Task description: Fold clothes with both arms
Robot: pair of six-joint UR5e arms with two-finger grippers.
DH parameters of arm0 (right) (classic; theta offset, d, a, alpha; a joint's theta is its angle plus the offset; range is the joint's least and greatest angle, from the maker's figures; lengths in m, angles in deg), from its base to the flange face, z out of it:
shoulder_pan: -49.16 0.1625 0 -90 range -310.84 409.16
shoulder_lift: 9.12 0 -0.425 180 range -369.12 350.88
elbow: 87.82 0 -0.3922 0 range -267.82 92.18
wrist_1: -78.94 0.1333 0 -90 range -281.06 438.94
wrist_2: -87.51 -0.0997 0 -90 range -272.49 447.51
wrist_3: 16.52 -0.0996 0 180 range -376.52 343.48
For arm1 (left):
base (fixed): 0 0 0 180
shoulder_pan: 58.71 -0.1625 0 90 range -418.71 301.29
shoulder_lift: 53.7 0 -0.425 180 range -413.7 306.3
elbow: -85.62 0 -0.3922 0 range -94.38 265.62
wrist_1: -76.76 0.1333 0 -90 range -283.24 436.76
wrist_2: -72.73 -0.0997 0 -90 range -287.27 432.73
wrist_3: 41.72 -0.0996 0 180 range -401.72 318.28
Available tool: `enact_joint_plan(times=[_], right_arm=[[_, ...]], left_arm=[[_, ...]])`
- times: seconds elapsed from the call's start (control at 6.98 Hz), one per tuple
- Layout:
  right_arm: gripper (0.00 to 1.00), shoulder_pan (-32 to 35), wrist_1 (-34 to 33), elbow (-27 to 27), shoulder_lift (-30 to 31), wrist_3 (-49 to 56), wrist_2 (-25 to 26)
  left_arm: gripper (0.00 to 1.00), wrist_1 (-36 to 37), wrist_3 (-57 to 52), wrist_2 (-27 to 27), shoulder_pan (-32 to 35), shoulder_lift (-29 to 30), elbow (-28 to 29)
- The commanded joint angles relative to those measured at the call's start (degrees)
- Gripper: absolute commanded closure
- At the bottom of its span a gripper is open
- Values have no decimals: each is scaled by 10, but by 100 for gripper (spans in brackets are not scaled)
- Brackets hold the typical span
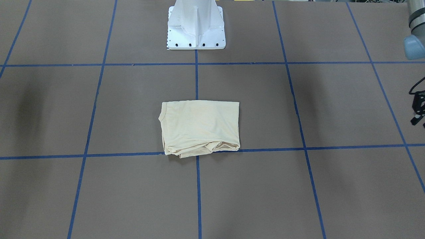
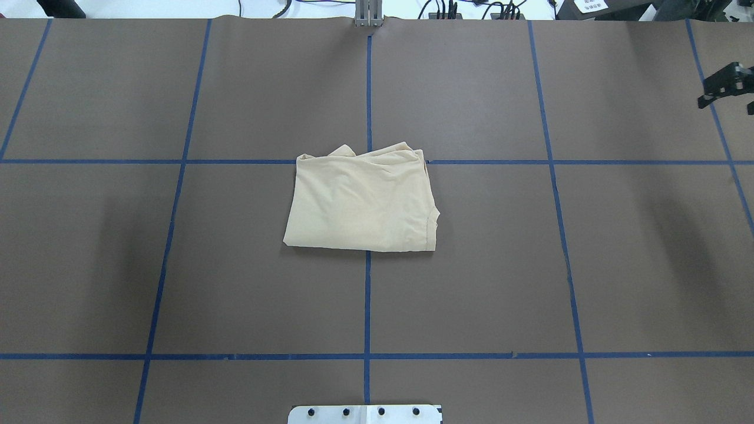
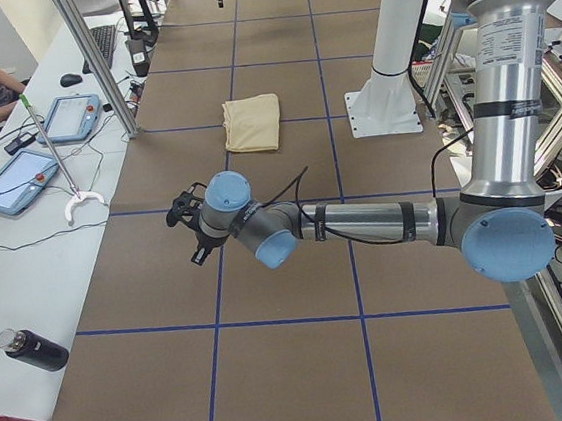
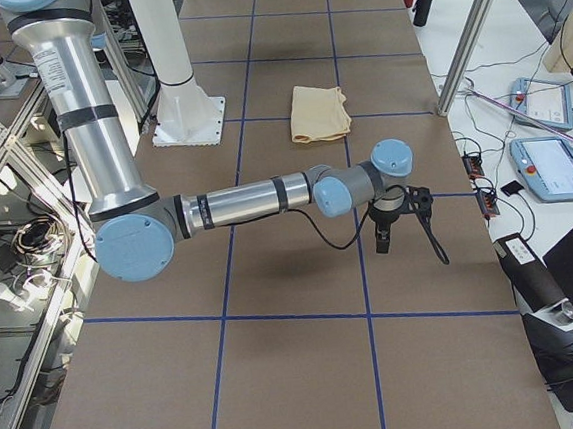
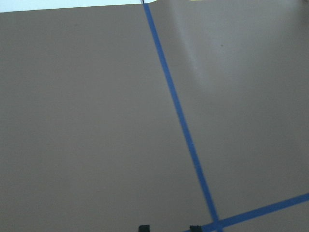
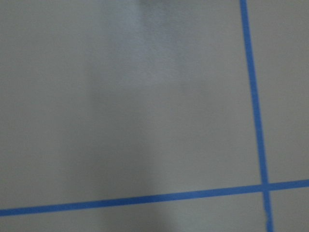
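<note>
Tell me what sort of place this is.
Most likely a robotics lab: a left arm and right arm mounted at a table gridded with blue tape, and touchscreen pendants on the operators' bench.

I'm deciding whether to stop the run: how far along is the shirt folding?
Done, by the look of it: the shirt lies as a compact folded rectangle in the middle of the table, though its edge away from the robot is bunched. In hand: nothing; the left pincer and right pincer hang above bare table at opposite ends, well clear of it. Left: at most tidying that rumpled edge.
</note>
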Motion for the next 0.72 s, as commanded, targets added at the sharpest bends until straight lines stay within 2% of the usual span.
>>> enact_joint_plan(times=[0.0, 0.14, 0.29, 0.57], right_arm=[[0, 62, -5, -4, 47, 145, -7], [0, 82, -6, 18, 76, 183, -9], [0, 83, -7, 25, 98, 189, -9], [0, 75, -23, 29, 120, 219, -8]], left_arm=[[53, 149, -157, 3, 80, -1, -12], [21, 198, -161, -1, 95, 4, -29], [0, 203, -161, 7, 97, -3, -24], [0, 203, -149, 40, 97, -8, -19]])
